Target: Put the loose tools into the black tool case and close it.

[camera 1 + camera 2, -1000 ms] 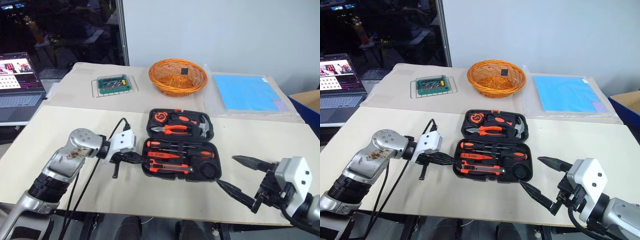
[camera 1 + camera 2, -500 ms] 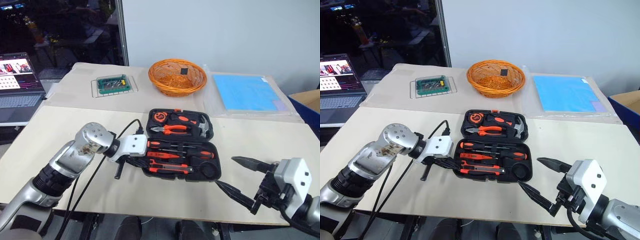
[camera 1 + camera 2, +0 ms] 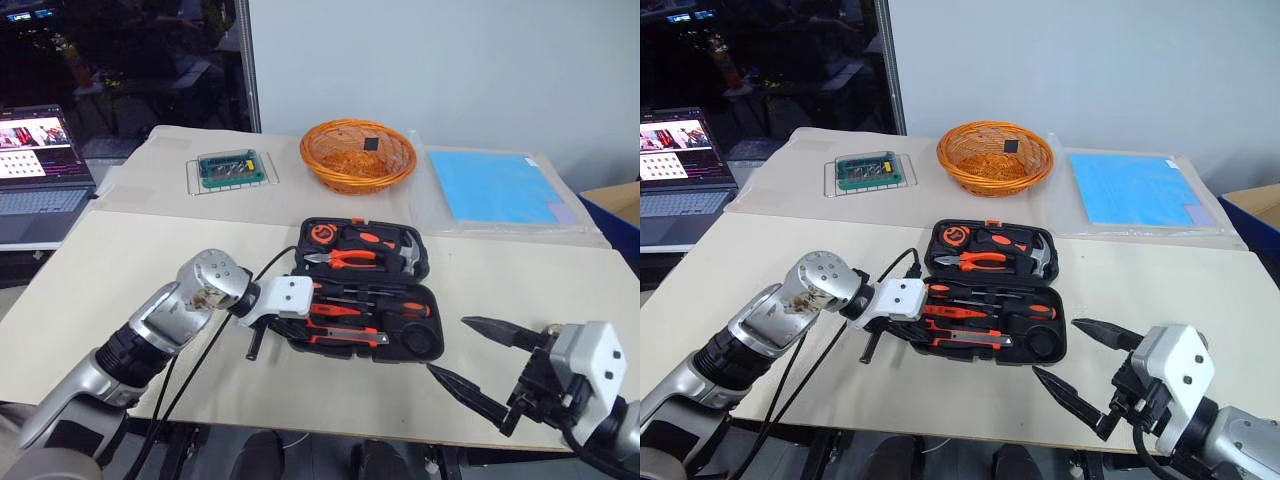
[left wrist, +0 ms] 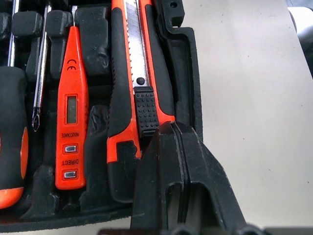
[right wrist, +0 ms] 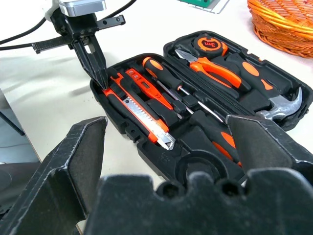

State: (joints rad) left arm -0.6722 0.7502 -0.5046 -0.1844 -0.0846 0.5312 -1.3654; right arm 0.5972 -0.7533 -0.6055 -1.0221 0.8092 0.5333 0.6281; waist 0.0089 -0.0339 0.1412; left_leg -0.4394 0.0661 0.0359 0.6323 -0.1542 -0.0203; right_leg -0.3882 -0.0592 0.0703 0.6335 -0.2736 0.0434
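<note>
Your left gripper (image 5: 98,66) is clenched, holding nothing, its tips on the handle end of the orange-and-black utility knife (image 4: 139,93) in the front row of the open black moulded plastic tool case (image 3: 425,297), at centre frame on the cream desk (image 3: 130,270). The knife looks nearly seated, beside the small red tester screwdriver (image 4: 71,117) and the black-and-orange-handled screwdrivers (image 3: 375,300). To finish well, I would press straight down on the handle until it lies flush, not sideways, which could skid the case. Your right gripper (image 3: 1080,375) hangs spread wide and empty at lower right, just in front of the case's near right corner. The near wall sits well back from the desk's front edge; bare desk lies left and right, and the orange wicker basket (image 3: 358,155) stands well behind the lid.
</note>
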